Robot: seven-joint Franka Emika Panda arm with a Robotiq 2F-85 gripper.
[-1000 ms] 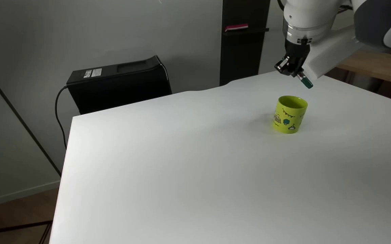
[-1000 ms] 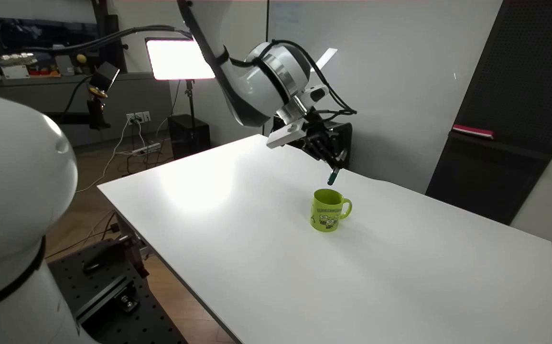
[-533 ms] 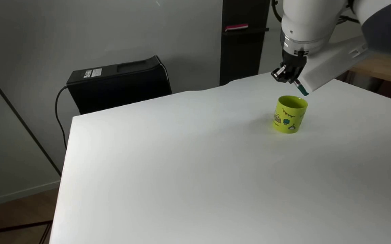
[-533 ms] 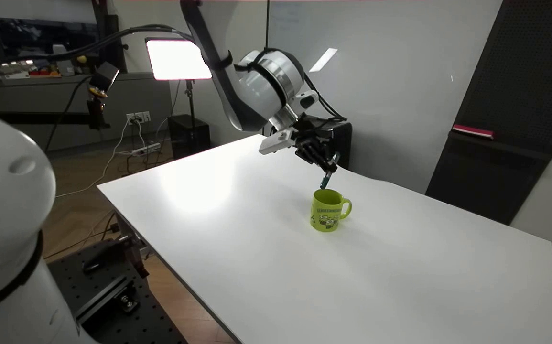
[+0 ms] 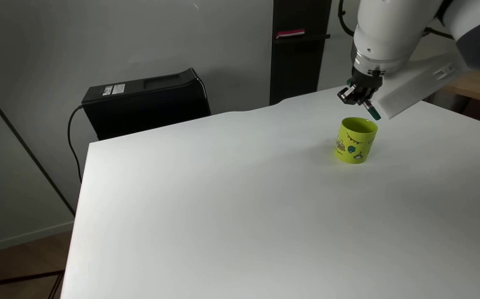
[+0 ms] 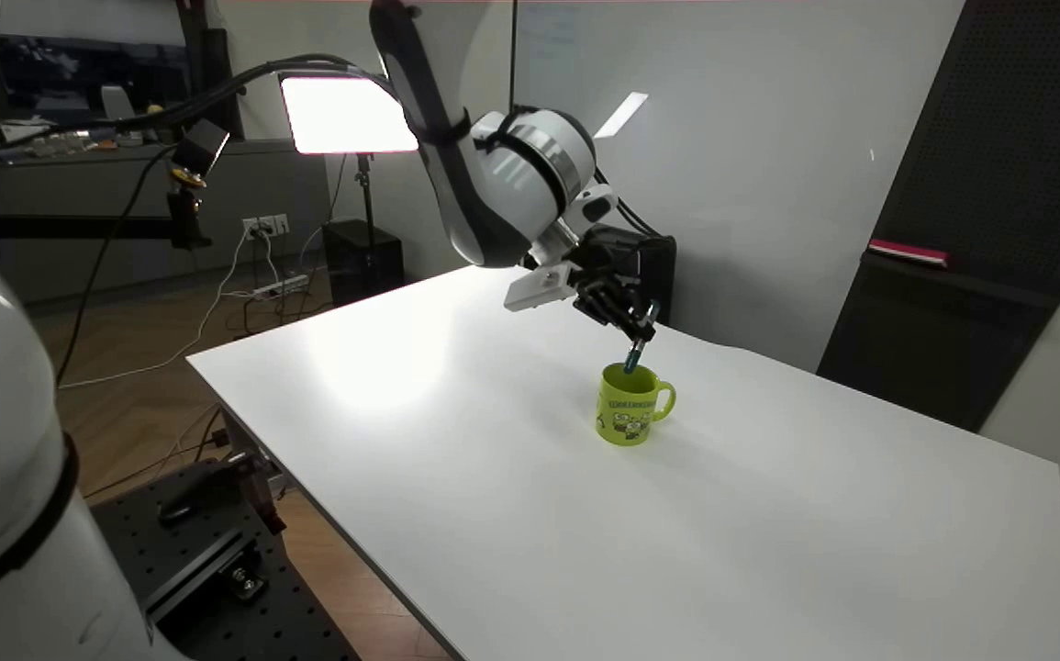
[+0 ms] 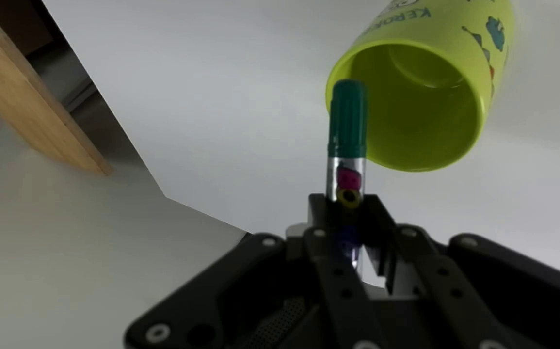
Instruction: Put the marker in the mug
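The yellow-green mug (image 5: 353,145) stands upright on the white table in both exterior views (image 6: 625,420), its handle to the right in an exterior view. In the wrist view the mug (image 7: 413,116) shows its open mouth. My gripper (image 7: 345,208) is shut on the marker (image 7: 347,121), which has a green cap and a silver printed barrel. The marker is tilted, cap end down. In an exterior view the cap (image 6: 632,361) overlaps the mug's mouth; in an exterior view the cap (image 5: 374,113) is just above the rim's right side. In the wrist view it crosses the rim's left edge.
The white table (image 5: 223,207) carries the mug. A black box (image 5: 148,104) stands behind its far edge. A dark panel (image 5: 300,66) with a red item on its ledge is behind. A wooden surface (image 7: 32,92) lies beyond the table's edge in the wrist view.
My gripper has come down with the marker, bringing the cap from clearly above the mug to about its rim. In the last half second it shifted slightly right in both exterior views. The mug has not moved.
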